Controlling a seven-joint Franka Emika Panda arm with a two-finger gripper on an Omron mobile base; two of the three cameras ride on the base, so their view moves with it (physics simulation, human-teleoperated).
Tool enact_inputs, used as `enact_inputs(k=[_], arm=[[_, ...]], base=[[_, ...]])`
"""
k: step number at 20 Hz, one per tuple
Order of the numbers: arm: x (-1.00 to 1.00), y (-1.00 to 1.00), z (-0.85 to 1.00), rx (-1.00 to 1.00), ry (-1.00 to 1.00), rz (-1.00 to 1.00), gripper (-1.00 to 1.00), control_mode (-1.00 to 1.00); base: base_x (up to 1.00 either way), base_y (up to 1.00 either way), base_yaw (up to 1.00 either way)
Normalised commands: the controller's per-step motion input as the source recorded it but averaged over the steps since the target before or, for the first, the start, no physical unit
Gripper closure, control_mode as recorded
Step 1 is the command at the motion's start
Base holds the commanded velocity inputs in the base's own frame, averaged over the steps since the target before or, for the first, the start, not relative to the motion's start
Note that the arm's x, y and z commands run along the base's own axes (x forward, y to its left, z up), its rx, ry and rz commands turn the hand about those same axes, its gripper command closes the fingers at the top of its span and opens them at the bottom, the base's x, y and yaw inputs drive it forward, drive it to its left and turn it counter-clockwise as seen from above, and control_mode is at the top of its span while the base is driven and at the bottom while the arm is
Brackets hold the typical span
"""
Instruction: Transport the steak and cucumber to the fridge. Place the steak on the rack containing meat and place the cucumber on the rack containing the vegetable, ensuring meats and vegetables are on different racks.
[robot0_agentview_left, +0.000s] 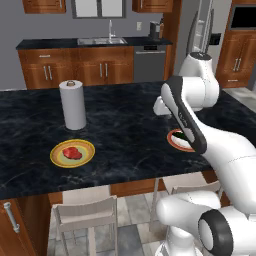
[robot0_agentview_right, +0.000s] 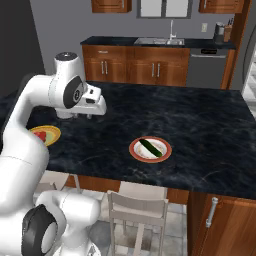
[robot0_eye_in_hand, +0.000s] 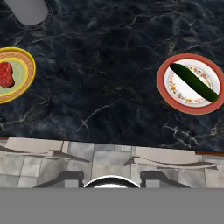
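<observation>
Fridge (robot0_agentview_left: 202, 29) first: you see its grey-silver side and long handle at the far right of the left base view, beyond the island and well apart from both foods. The black marble island counter (robot0_agentview_left: 125, 131) is spread across the foreground, with pale stools (robot0_agentview_left: 86, 212) tucked under its near edge. Behind it runs a back counter with wooden cabinets (robot0_agentview_left: 75, 70), a sink (robot0_agentview_left: 102, 41) and a grey dishwasher (robot0_agentview_left: 150, 63).

The white arm (robot0_agentview_left: 190, 120) reaches out over the island's near half, and its hand hangs above the counter between the two plates, touching neither.

A paper towel roll (robot0_agentview_left: 73, 105) stands upright on the left part of the island, just behind the yellow plate (robot0_agentview_left: 88, 156). That yellow plate lies near the front edge on your left. The white plate with a red-brown rim (robot0_agentview_right: 163, 148) lies near the front edge on your right, well apart from the yellow one.

The cucumber (robot0_agentview_right: 150, 147) lies diagonally across the white plate; in the left base view the arm covers part of it. The steak (robot0_agentview_left: 72, 152) sits in the middle of the yellow plate.

Your gripper (robot0_eye_in_hand: 111, 177) shows in the hand view with its two dark fingertips (robot0_eye_in_hand: 66, 178) spread apart and nothing between them: it is released and empty, looking down over the island's near edge.
</observation>
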Motion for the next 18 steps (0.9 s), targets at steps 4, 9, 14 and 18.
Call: enact_inputs(k=[4, 9, 14, 18], arm=[[-0.32, 0.01, 0.00, 0.00, 0.00, 0.01, -1.00, -1.00], [-0.84, 0.00, 0.00, 0.00, 0.00, 0.00, -1.00, -1.00], [-0.60, -0.17, -0.13, 0.00, 0.00, 0.00, -1.00, -1.00], [-0.04, -0.32, -0.43, 0.00, 0.09, 0.12, -1.00, -1.00]], base=[[0.00, 0.00, 0.00], [0.00, 0.00, 0.00], [0.00, 0.00, 0.00], [0.00, 0.00, 0.00]])
